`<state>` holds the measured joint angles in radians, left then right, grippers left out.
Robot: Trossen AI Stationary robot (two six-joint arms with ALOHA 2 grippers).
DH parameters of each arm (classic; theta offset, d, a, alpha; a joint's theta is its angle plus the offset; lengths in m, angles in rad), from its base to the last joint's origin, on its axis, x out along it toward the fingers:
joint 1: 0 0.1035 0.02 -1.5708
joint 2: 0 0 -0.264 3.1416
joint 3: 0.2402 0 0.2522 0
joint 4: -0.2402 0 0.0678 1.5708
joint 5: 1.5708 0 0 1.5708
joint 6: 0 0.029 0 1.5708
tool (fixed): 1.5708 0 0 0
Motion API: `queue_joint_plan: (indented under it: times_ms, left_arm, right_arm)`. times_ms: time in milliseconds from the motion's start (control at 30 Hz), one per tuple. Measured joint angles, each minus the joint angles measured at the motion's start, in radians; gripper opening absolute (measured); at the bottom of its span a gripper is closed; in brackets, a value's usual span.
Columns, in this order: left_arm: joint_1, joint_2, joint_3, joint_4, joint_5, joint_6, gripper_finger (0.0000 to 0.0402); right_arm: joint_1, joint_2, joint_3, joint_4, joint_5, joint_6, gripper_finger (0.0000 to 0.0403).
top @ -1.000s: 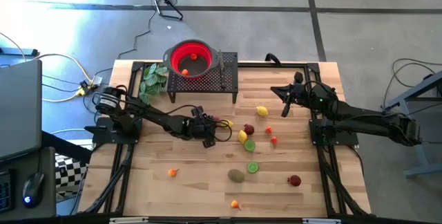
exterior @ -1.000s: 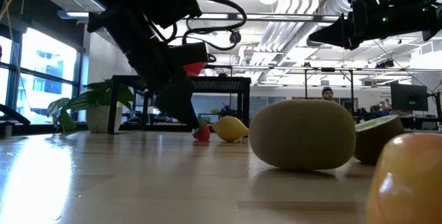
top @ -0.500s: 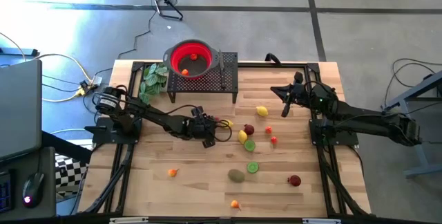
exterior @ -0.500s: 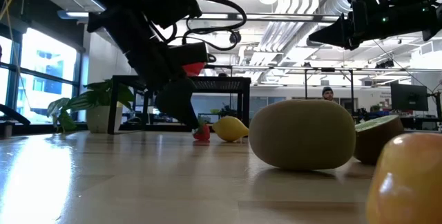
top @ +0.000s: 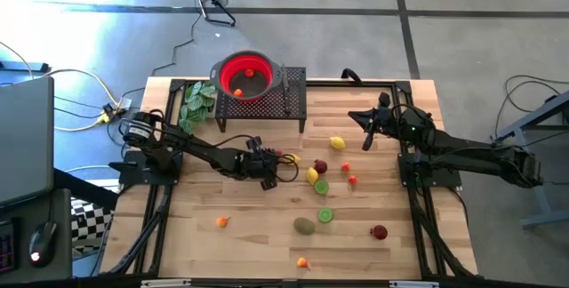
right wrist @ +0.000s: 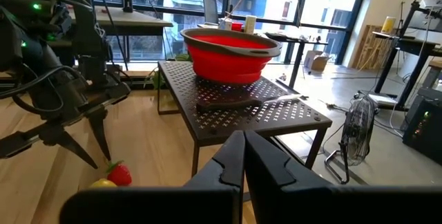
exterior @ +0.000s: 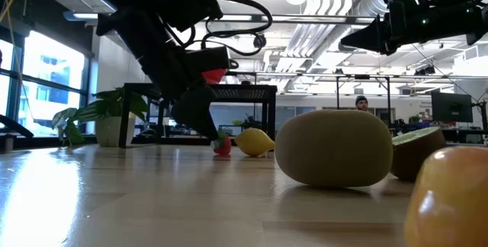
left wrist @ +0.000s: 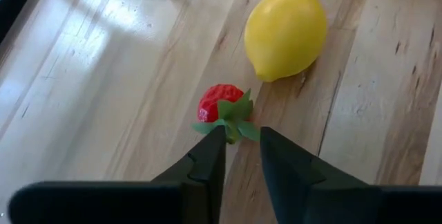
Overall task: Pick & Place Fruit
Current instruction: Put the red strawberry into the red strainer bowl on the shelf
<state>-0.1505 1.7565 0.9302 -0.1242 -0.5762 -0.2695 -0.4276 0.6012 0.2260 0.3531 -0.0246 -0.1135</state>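
A small red strawberry (left wrist: 218, 104) with a green leaf cap lies on the wooden table beside a yellow lemon (left wrist: 286, 30). My left gripper (left wrist: 239, 138) slants down at it from the table's left, closing on its cap; the high view shows it mid-table (top: 279, 161). Other fruit lies scattered: a lemon (top: 337, 143), a lemon with a lime half (top: 316, 181), a kiwi (top: 304, 226), and red and orange pieces. My right gripper (right wrist: 243, 144) hangs shut and holding nothing above the table's right side (top: 357, 121). My left gripper is closing on the strawberry's green leaf cap (left wrist: 235, 120) with its two fingertips (left wrist: 215, 141). The fingers slant down from the table's left side. The red body points away from the fingers, and the strawberry rests on the table (exterior: 222, 147).
A red bowl (top: 244, 75) with two fruit pieces in it sits on a black perforated rack (top: 289, 101) at the far edge. A green leafy bunch (top: 196, 103) lies left of the rack. Bare wood lies at the near left (top: 187, 235).
In the low view my left gripper's fingers have drawn closer together around the strawberry. The arm itself has kept its place, and the strawberry has stayed on the table.
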Motion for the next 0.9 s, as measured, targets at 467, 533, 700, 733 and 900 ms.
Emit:
queue_joint_plan:
  times_ms: [467, 533, 700, 733, 900]
  left_arm:
    - [0.0, 0.0, 0.0, 0.0, 0.0, 0.0, 0.003]
    - [0.0, 0.0, 0.0, 0.0, 0.0, 0.0, 0.0026]
    - [0.0, 0.0, 0.0, 0.0, 0.0, 0.0, 0.0015]
    - [0.0, 0.0, 0.0, 0.0, 0.0, 0.0, 0.0014]
    - [0.0, 0.0, 0.0, 0.0, 0.0, 0.0, 0.0011]
  right_arm:
    - [0.0, 0.0, 0.0, 0.0, 0.0, 0.0, 0.0003]
    - [0.0, 0.0, 0.0, 0.0, 0.0, 0.0, 0.0003]
    - [0.0, 0.0, 0.0, 0.0, 0.0, 0.0, 0.0003]
    - [0.0, 0.0, 0.0, 0.0, 0.0, 0.0, 0.0003]
    - [0.0, 0.0, 0.0, 0.0, 0.0, 0.0, 0.0003]
